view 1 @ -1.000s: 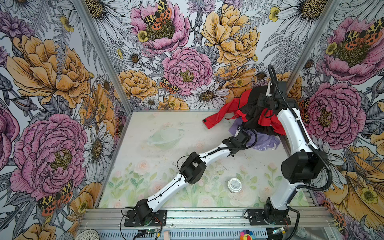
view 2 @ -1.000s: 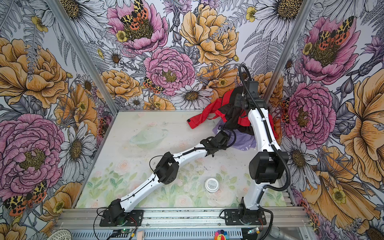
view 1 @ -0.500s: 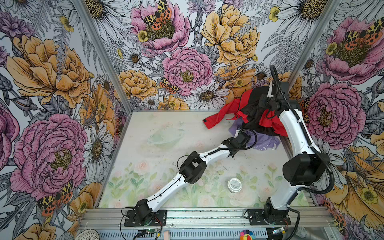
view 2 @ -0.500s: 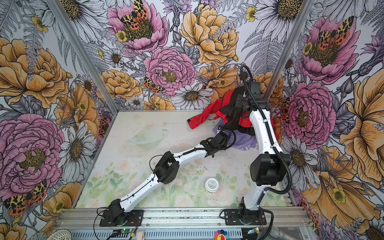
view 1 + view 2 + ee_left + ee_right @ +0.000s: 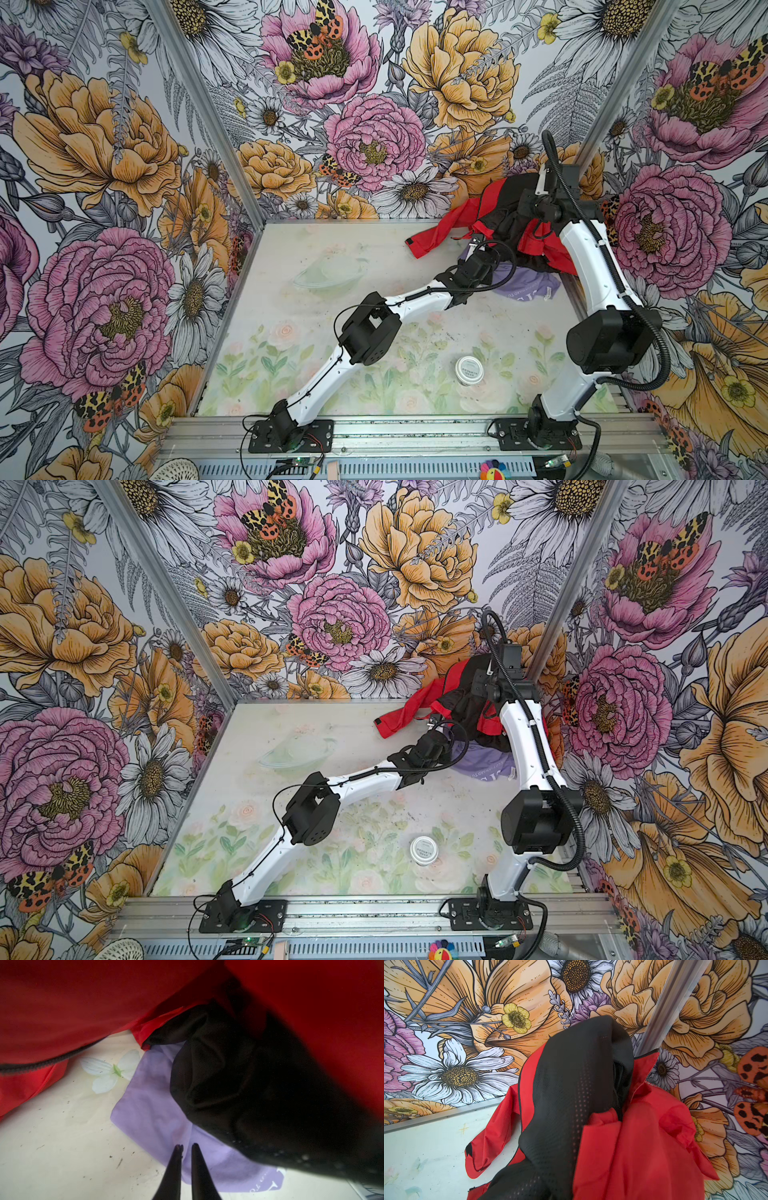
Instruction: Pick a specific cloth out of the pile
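Observation:
The pile sits in the back right corner. My right gripper (image 5: pixel 536 195) is buried in the red jacket (image 5: pixel 440 232) and black mesh garment (image 5: pixel 571 1084), holding them up off the table; its fingers are hidden. The lavender cloth (image 5: pixel 149 1109) with white lettering lies flat underneath, partly uncovered in both top views (image 5: pixel 523 282) (image 5: pixel 482 762). My left gripper (image 5: pixel 187 1145) reaches under the raised jacket. Its fingertips (image 5: pixel 178 1147) hover over the cloth's near part with a narrow gap, and nothing shows pinched between them.
A small round white jar (image 5: pixel 468 370) stands on the table in front of the right arm's base. The flowered walls and a metal corner post (image 5: pixel 660 1022) close in tightly behind the pile. A red sleeve (image 5: pixel 399 721) trails left across the table.
The right arm has shifted slightly toward the back corner, keeping the jacket raised. The left arm has clearly moved, its elbow shifting left and its wrist changing position by the cloth.

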### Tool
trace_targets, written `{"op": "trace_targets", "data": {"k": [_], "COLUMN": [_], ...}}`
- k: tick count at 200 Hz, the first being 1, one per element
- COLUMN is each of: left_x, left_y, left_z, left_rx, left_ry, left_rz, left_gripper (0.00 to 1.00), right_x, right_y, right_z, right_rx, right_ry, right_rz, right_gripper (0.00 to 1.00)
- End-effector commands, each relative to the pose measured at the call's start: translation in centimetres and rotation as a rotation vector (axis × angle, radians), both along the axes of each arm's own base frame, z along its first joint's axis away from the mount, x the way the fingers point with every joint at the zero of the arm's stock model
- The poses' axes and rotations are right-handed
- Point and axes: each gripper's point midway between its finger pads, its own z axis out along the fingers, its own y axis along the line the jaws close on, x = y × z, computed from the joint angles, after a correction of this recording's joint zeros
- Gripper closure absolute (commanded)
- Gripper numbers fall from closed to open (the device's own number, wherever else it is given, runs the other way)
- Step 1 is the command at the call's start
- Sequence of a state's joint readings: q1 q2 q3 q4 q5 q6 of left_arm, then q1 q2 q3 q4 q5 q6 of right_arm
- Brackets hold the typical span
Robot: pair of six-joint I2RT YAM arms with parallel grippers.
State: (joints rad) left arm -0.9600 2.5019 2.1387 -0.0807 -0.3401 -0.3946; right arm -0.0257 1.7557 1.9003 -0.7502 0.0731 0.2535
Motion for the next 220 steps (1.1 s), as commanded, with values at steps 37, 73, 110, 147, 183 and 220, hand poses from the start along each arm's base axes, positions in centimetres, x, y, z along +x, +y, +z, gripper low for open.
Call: {"op": "trace_targets", "data": {"k": [37, 73, 110, 147, 183, 220], "left_x": [-1.8, -3.0, -3.1, -3.7, -3.5, -2.9], "left_y": [1.1, 1.8, 2.7, 3.9, 4.7, 4.8], "left_z": [5.5, 6.5, 6.4, 7.3, 6.6, 6.2], "left_rx": [-0.159, -0.138, -0.151, -0.149, -0.141, -0.168], "left_ry": [-0.114, -0.148, -0.155, -0.183, -0.168, -0.149], "left_rz": [-0.089, -0.153, -0.148, -0.153, -0.142, -0.139], "left_gripper": [0.63, 0.39, 0.37, 0.33, 0.32, 0.31], "right_x": [0.9, 2.4, 4.3, 5.9, 4.9, 1.2], "right_y": [0.7, 0.9, 0.3, -0.1, 1.0, 1.4], "right_z": [1.7, 0.5, -2.2, -6.7, -6.1, -3.2], "right_rx": [0.026, 0.056, 0.044, 0.066, 0.124, 0.099], "right_ry": [-0.083, -0.066, -0.018, 0.062, 0.059, 0.021], "right_rz": [0.03, 0.033, 0.019, 0.012, 0.043, 0.046], "right_gripper": [1.0, 1.0, 1.0, 0.76, 0.39, 0.19]}}
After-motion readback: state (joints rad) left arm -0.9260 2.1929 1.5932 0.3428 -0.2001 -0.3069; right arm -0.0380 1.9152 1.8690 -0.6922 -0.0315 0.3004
